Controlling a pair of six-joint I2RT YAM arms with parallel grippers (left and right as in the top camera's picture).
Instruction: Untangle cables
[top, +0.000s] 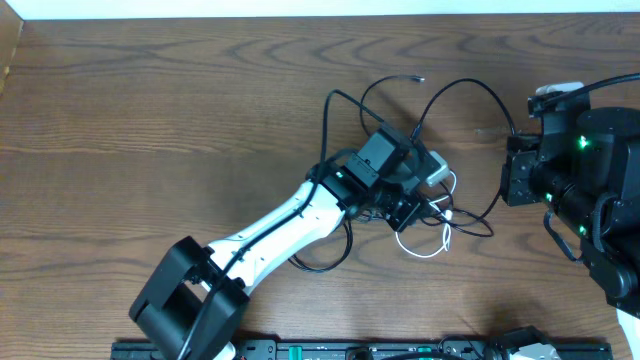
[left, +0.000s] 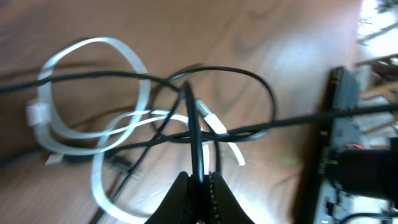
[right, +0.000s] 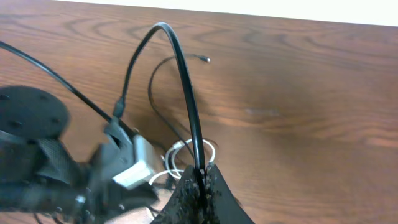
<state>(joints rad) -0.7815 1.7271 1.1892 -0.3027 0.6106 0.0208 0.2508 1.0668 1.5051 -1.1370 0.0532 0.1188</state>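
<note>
The cables lie in one tangle on the worktop (top: 150, 120), right of its middle and between the two arms, well clear of the far edge.

The left gripper (left: 200, 190) has its fingers pressed together on a black cable (left: 194, 137). From the wrist view this cord runs straight away from the fingertips, then bends into a loop that crosses other black strands. The white cable (left: 99, 42) lies just beside it, curled in two overlapping loops toward the left of that view. One short white end slants across the black strands next to the pinched cord.

The right gripper (right: 200, 186) is closed tight on another black cable (right: 189, 93). That cord stands up steeply from the fingertips, arches over and comes down toward the left arm (top: 290, 225).

In the overhead view several black loops fan out from the tangle to the left and right, so the bundle's long axis runs roughly from left to right. A free plug end (top: 420, 78) lies flat on the wood at the far side of the tangle, pointing toward the right edge. The white loops sit on the near side of the bundle.

Any print on the plugs is too small to read.
</note>
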